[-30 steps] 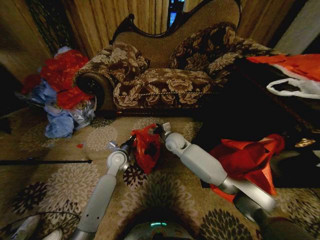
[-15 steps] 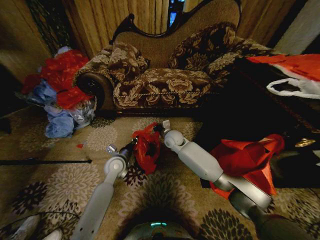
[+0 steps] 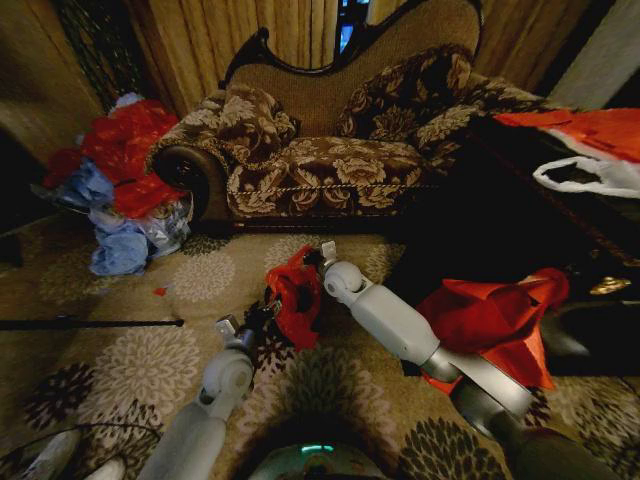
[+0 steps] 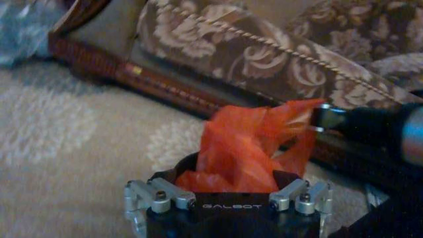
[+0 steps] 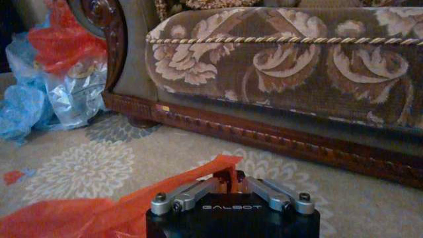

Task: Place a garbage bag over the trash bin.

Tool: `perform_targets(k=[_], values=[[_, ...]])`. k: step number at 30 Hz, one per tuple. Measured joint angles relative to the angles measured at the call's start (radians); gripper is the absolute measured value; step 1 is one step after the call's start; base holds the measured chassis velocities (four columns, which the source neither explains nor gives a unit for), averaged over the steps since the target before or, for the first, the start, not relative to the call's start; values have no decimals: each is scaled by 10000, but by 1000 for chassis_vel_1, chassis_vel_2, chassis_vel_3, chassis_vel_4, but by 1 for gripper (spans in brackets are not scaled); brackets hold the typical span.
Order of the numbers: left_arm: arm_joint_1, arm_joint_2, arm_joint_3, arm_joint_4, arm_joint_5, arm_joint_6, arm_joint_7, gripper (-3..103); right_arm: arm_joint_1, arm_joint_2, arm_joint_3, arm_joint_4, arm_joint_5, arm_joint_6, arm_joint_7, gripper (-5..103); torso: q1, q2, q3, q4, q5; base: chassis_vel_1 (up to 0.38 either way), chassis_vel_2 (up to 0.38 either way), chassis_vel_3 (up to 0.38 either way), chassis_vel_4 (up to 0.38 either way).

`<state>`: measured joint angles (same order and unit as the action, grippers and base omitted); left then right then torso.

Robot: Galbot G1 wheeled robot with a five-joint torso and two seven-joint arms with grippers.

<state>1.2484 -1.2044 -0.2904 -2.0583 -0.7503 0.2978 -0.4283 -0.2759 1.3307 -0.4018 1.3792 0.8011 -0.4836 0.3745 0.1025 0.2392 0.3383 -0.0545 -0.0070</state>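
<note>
1. We are holding the garbage bag [image 3: 295, 297] with the right gripper, above the patterned carpet [image 3: 130, 360] in front of the floral sofa [image 3: 340, 160].
2. The left gripper [image 3: 268, 310] is sitting at the lower left side of the bag. In the left wrist view, red plastic [image 4: 248, 148] is bunching up out of the left gripper [image 4: 228, 191]; we are reading its jaws as wide open.
3. The right gripper [image 3: 312, 262] is sitting at the bag's upper right edge. In the right wrist view, its jaws [image 5: 231, 186] are pressing together on a thin strip of the bag [image 5: 178, 191].
4. The bag is hanging crumpled from the right gripper, not spread open.
5. The trash bin cannot be identified with certainty in these views.
6. A larger orange-red bag [image 3: 495, 320] is lying to the right, beside the right arm.
7. A heap of red and blue bags [image 3: 120, 180] is lying at the sofa's left end.
</note>
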Motion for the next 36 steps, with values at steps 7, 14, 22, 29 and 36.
perform_targets(k=[7, 14, 22, 29, 36], values=[[160, 106, 560, 70, 983, 23, 456, 100, 55, 22, -54, 61, 40, -12, 73, 0, 0, 0, 0, 0, -1, 0, 0, 0, 0], [-42, -7, 792, 460, 1046, 72, 478, 100, 68, -20, -45, 135, 86, -12, 114, 0, 0, 0, 0, 0, 0, 0, 0, 0, 0], [-354, -184, 830, 964, 1152, -137, 483, 88, 93, -61, -90, 263, 162, -19, 142, 0, 1, 0, 0, 0, -1, 0, 0, 0, 0], [-328, -168, 768, 1125, 1171, -254, 594, 68, 97, -16, -96, 182, 155, 26, 154, 0, 0, 0, 1, 0, -1, 0, 0, 0, 0], [-494, -311, 752, 1328, 1158, -313, 618, 48, 98, -59, -140, 166, 160, 51, 158, 0, 1, 0, 1, 0, -1, 0, 0, 0, 0]])
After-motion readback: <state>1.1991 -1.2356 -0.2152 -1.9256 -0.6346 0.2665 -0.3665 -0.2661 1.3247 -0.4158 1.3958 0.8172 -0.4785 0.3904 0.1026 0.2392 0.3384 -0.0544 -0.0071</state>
